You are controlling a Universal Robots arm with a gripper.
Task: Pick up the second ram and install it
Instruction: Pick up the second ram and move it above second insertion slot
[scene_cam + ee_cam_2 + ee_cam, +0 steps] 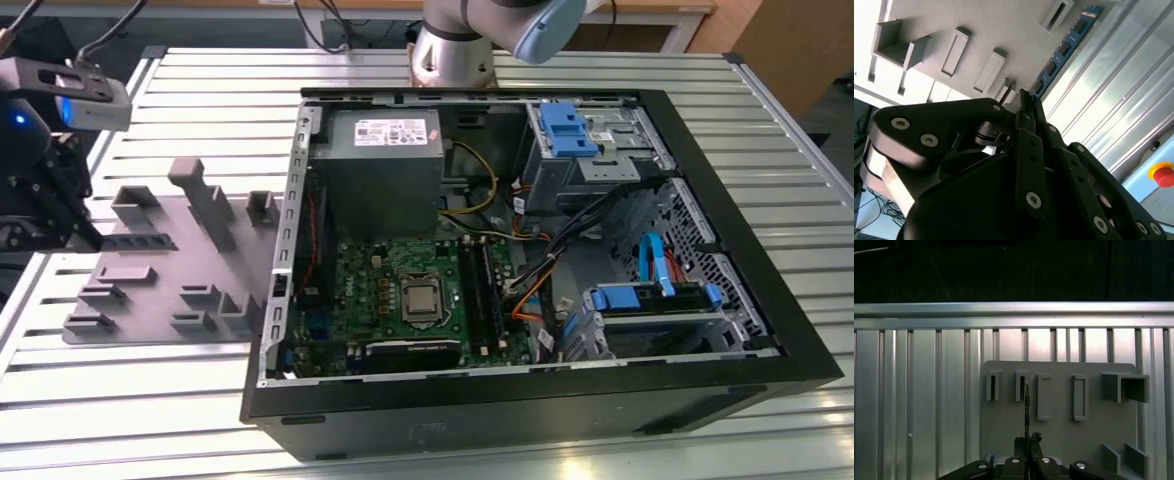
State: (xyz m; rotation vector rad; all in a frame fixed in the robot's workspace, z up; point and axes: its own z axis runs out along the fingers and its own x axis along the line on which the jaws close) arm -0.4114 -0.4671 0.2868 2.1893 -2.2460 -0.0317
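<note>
Ribbed aluminium tabletop (200, 400) carries a gray holder tray (1059, 435) and, beside it, an open computer case (534, 400) with a green motherboard (387, 270) inside. The gripper (1024, 102) hangs over the tray, its black fingers (1019, 107) pinched together on one end of the second ram (1066, 42). That end is hidden between the pads. In the second wrist view the blue stick reaches out from the fingertips past the tray's slotted blocks, its far tip just inside the top picture edge. In the first wrist view it is edge-on, a thin dark line near two narrow tray slots. Whether it touches the tray cannot be told
</note>
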